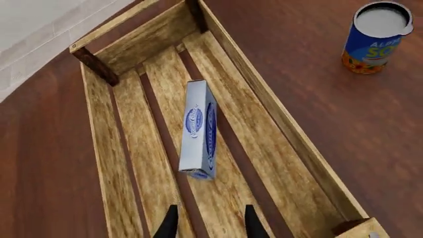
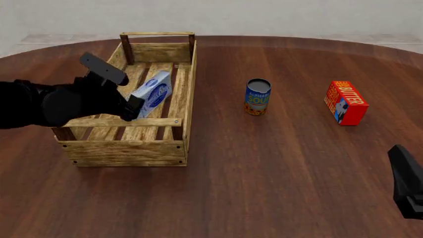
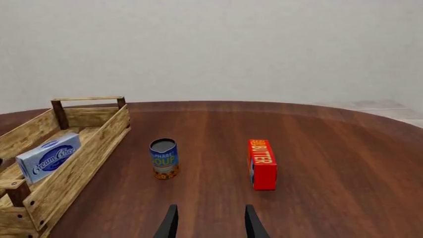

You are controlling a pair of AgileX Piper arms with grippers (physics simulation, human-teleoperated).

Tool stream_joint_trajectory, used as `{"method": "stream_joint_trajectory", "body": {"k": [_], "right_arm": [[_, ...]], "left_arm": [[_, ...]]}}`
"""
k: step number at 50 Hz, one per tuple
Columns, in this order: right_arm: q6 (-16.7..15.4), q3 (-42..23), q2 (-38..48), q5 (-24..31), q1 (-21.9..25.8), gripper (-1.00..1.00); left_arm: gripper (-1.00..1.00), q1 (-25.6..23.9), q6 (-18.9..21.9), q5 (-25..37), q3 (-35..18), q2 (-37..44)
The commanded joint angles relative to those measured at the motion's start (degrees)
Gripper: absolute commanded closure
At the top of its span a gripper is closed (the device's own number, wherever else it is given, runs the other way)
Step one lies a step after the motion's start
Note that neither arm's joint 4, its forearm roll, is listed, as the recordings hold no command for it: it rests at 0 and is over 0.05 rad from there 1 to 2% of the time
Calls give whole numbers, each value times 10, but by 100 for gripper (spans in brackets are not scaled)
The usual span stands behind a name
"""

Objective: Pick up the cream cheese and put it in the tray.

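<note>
The cream cheese (image 1: pixel 200 130) stands on its long edge inside the tray (image 1: pixel 278 116), its long axis along the slats. The left gripper (image 1: pixel 210 222), fingers spread and empty, is just to the left of its near end. The right gripper (image 3: pixel 209 222), also spread, is well apart.

Open slats lie either side of the cream cheese (image 1: pixel 199 130), standing on edge inside the tray (image 2: pixel 189 79); sloping walls and end handles hem the way in. Soup can (image 2: pixel 258 96) and butter box (image 2: pixel 345 102) stand apart, seemingly leaving a passable gap.
</note>
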Motion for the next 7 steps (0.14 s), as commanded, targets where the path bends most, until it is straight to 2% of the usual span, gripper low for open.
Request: {"method": "stream_joint_trajectory", "body": {"k": [1,4,7], "right_arm": [[-1,-1,0,1,0,-100],[-2,-2,0,2,1,-100],[-2,-3,0,3,1,-100]], "left_arm": [[-100,2,-31,-28,75,-92],[-100,1,-56,-29,96,-135],[-100,11,-61,-31,120,-184]]}}
